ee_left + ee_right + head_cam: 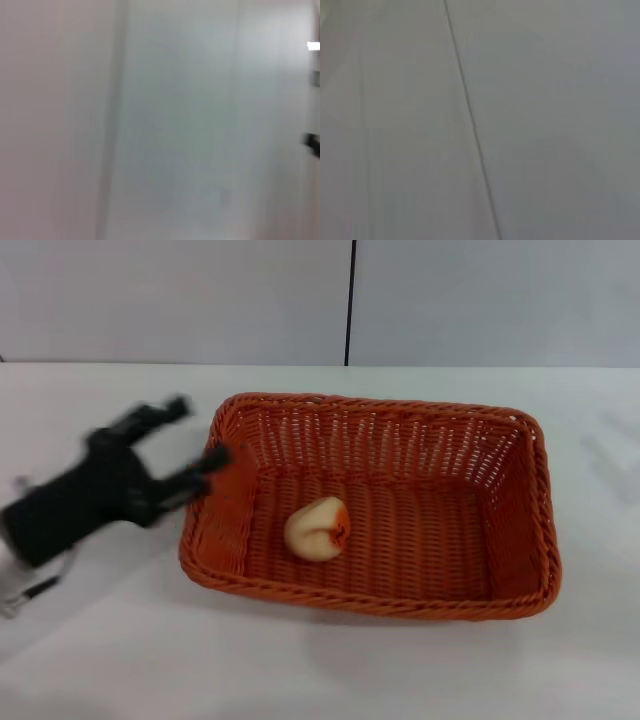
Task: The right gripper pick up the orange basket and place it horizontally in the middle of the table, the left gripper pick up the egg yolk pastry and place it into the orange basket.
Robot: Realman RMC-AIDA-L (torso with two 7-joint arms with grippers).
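An orange basket (400,505) lies lengthwise across the middle of a white bench (300,660), its long sides running left to right. Inside, a pastry (317,528) rests on the woven floor, left of centre, its orange-red patch turned to the right. The left end effector (190,445) is blurred just outside the basket's left end, its two black fingers spread apart and gripping nothing, one tip near the rim. The right end effector is out of sight. Both wrist views show mostly pale surfaces.
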